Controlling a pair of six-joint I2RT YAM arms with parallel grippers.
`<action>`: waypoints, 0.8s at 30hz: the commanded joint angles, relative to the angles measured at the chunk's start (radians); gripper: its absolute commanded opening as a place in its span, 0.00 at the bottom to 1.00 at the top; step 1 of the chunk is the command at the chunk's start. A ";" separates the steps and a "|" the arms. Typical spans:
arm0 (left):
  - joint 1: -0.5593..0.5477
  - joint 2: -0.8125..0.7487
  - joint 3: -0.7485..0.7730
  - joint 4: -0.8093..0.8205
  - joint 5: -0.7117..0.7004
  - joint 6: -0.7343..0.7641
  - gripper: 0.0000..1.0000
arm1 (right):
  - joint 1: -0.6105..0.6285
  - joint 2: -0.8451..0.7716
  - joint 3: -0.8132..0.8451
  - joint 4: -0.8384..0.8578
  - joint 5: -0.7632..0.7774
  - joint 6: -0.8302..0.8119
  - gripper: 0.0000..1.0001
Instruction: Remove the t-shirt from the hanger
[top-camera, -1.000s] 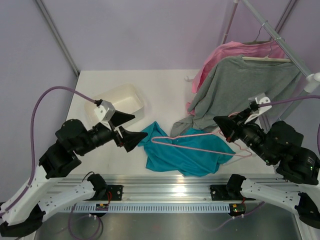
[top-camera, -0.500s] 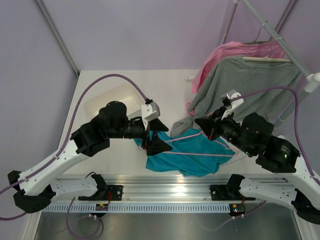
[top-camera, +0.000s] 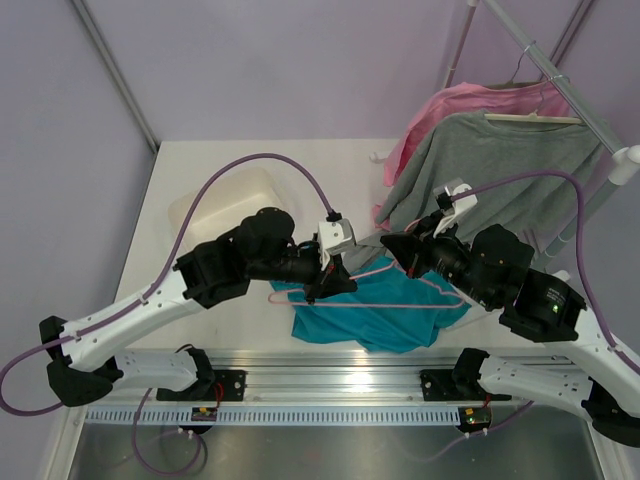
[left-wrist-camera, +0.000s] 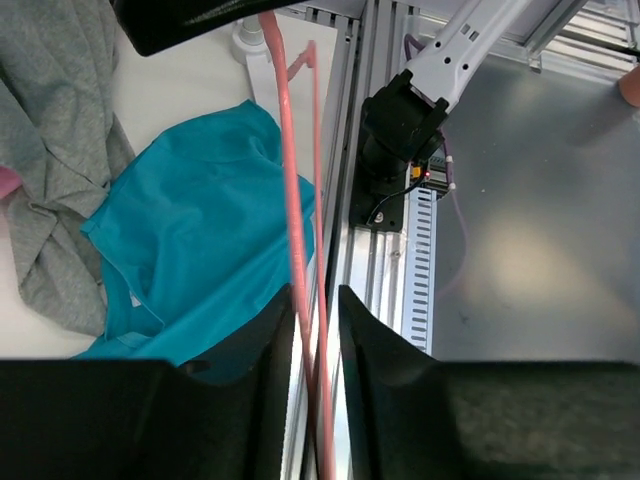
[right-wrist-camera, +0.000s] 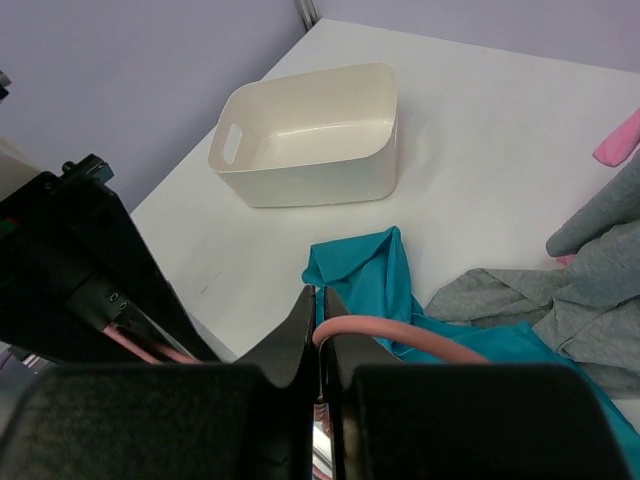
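the left gripper is closing around the thin pink wire hanger and the right gripper clamps it. the plain teal t-shirt lies crumpled below them.

You will find no text, number or brand that can be read in any of these views. The small circuit boards on the rail at the near edge carry coloured marks, too small for you to read.

Likely lab: purple booth walls, aluminium rail.
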 joint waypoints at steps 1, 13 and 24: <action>-0.013 -0.005 0.038 0.014 -0.055 0.022 0.00 | -0.005 0.006 0.021 0.052 -0.011 0.012 0.00; -0.015 -0.047 0.024 0.030 -0.108 0.016 0.00 | -0.005 0.023 0.053 0.007 -0.011 -0.001 0.00; -0.015 -0.079 0.016 0.022 -0.025 0.042 0.70 | -0.003 -0.004 0.050 -0.030 -0.121 -0.032 0.00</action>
